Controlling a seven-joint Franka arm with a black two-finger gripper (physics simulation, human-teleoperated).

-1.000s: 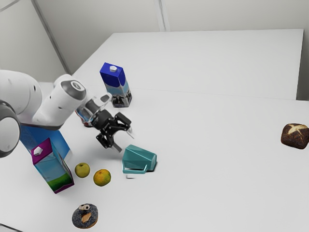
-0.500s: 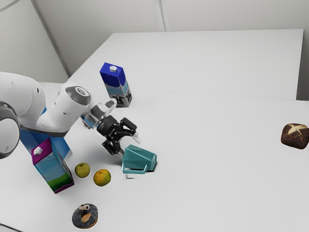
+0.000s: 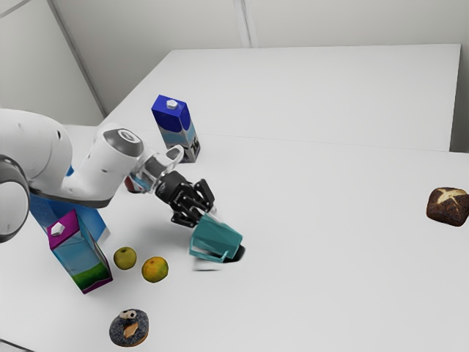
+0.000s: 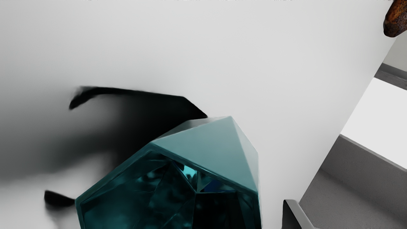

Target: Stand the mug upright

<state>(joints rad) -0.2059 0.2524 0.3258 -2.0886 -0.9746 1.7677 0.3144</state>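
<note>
The teal mug (image 3: 217, 237) is tilted on its side near the middle of the exterior view, its shadow beside it and its handle on the side nearer that view's camera. My black gripper (image 3: 202, 208) is at its upper left end, very close to or against it. In the wrist view the open mouth of the mug (image 4: 152, 190) faces the camera. Part of my gripper (image 4: 295, 213) shows beside the mug, with a narrow gap to the visible wall. The mug hides whatever of the gripper lies behind it, so its hold is unclear.
Toward the exterior view's left are an orange fruit (image 3: 154, 269), a yellow-green fruit (image 3: 125, 258), a purple-topped carton (image 3: 79, 253), a blue box (image 3: 89, 220) and a donut (image 3: 129, 328). A blue carton (image 3: 176, 129) stands behind the gripper; bread (image 3: 448, 206) lies far right.
My hand has moved toward the exterior view's right and down to the mug. The mug has shifted slightly that way and tilted, and its shadow has changed shape.
</note>
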